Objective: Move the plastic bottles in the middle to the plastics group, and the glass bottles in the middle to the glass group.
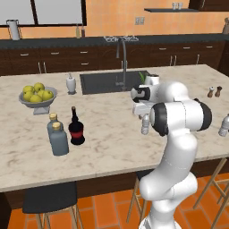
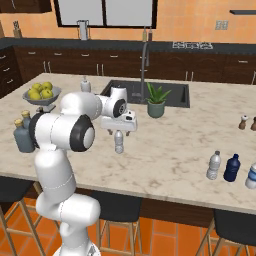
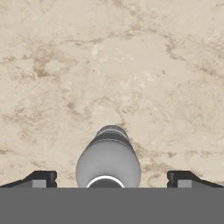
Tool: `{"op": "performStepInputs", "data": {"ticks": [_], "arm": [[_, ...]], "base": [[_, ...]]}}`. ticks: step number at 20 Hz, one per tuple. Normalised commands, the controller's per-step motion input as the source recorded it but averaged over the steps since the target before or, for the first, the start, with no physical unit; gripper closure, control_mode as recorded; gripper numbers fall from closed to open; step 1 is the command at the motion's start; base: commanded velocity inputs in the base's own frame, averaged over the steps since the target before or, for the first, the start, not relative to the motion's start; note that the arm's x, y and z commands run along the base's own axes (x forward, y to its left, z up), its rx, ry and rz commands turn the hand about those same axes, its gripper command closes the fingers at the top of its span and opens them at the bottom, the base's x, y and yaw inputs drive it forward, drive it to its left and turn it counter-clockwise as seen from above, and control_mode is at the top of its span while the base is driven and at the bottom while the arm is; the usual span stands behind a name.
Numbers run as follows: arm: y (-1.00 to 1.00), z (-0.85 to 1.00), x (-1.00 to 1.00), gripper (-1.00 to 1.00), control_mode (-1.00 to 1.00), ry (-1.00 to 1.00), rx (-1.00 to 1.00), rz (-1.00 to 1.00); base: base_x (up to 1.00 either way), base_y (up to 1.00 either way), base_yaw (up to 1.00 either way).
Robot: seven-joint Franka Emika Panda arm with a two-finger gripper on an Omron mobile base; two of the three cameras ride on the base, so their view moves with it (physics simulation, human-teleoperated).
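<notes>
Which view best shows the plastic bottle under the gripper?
The hand view: the plastic bottle stands large between the open finger tips, seen from above. The right base view shows it small but whole; the left base view shows it partly behind the arm.

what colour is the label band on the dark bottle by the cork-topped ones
Red, on the near-black glass bottle beside the grey-blue bottles; clearest in the left base view.

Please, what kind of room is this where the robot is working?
It looks like a home kitchen, rendered rather than real: a marble island counter with a built-in sink and tall faucet, dark wooden cabinets along the back wall, and a bowl of yellow-green fruit.
</notes>
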Motion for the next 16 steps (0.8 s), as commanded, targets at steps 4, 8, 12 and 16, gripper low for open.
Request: {"op": "performStepInputs", "data": {"ticks": [4, 8, 12, 16], "arm": [[0.00, 0.00, 0.00, 1.00, -1.00, 0.00, 0.00, 0.00], [0.00, 0.00, 0.00, 1.00, -1.00, 0.00, 0.00, 0.00], [0.00, 0.00, -0.11, 1.00, -1.00, -0.01, 0.00, 0.00], [0.00, 0.15, -0.28, 1.00, -1.00, -0.03, 0.00, -0.01]], "base": [[0.00, 0.00, 0.00], [0.00, 0.00, 0.00], [0.00, 0.00, 0.00], [0.00, 0.00, 0.00]]}}
